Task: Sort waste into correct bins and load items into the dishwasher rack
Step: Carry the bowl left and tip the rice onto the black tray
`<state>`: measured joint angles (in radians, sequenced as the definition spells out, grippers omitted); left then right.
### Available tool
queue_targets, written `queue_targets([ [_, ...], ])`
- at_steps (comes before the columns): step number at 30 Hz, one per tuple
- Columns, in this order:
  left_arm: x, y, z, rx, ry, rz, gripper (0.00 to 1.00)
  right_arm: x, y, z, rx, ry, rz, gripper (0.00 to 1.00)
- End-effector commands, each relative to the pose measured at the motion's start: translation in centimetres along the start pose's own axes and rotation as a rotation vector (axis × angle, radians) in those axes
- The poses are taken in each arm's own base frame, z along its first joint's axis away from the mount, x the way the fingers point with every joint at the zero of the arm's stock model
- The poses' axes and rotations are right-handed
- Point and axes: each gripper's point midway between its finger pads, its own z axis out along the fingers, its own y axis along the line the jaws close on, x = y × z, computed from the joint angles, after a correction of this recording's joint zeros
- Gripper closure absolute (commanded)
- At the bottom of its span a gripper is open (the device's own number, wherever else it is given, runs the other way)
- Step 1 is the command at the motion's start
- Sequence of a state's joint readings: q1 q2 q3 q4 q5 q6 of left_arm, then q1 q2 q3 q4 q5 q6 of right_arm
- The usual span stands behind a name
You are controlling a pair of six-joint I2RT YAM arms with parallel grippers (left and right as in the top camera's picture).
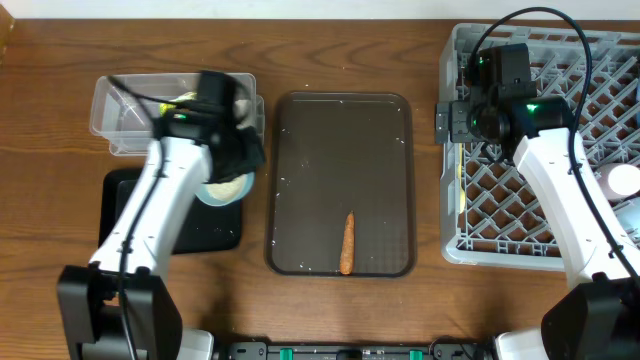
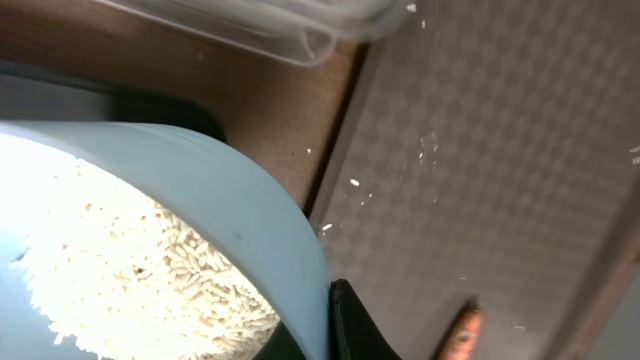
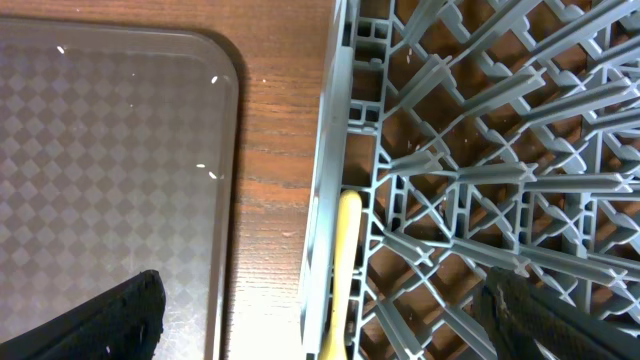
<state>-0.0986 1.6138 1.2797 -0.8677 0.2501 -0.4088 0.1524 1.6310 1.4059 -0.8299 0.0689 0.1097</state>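
My left gripper (image 1: 235, 165) is shut on the rim of the light blue cup (image 1: 222, 188), which is held about upright at the black tray bin's right edge. In the left wrist view the cup (image 2: 250, 220) is full of white rice (image 2: 130, 270), with its wall pinched at my gripper (image 2: 325, 330). The clear tub bin (image 1: 125, 110) holds a yellow-green wrapper (image 1: 180, 100). An orange carrot stick (image 1: 347, 245) lies on the brown serving tray (image 1: 340, 130). My right gripper (image 1: 455, 122) hangs open over the left edge of the dishwasher rack (image 1: 540, 230), above the pale yellow spoon (image 3: 347, 260).
Loose rice grains (image 2: 355, 183) dot the serving tray (image 2: 500, 180). A pale round item (image 1: 624, 180) sits at the rack's right side. Bare wood table (image 3: 280, 150) separates the tray (image 3: 110, 150) from the rack wall (image 3: 325, 200).
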Motion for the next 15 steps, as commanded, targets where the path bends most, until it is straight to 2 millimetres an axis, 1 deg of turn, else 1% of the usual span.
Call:
queue_targets([
  [1,0.1,0.5,-0.7,0.182,0.060,-0.005,0.94,0.0,-0.4,0.0,0.013,-0.001,-0.010,0.01],
  [7,-0.9,2.0,-2.3,0.459,0.056,-0.016,0.94,0.0,-0.4,0.0,0.013,-0.001,-0.009,0.01],
  [12,-1.3,4.6,-2.5,0.605,0.009,-0.105,0.94,0.0,-0.4,0.0,0.013,-0.001,-0.009,0.01],
  [15,-1.3,5.1,-3.3,0.767,-0.036,-0.129,0.94,0.0,-0.4,0.0,0.013,-0.001,-0.009,0.01],
])
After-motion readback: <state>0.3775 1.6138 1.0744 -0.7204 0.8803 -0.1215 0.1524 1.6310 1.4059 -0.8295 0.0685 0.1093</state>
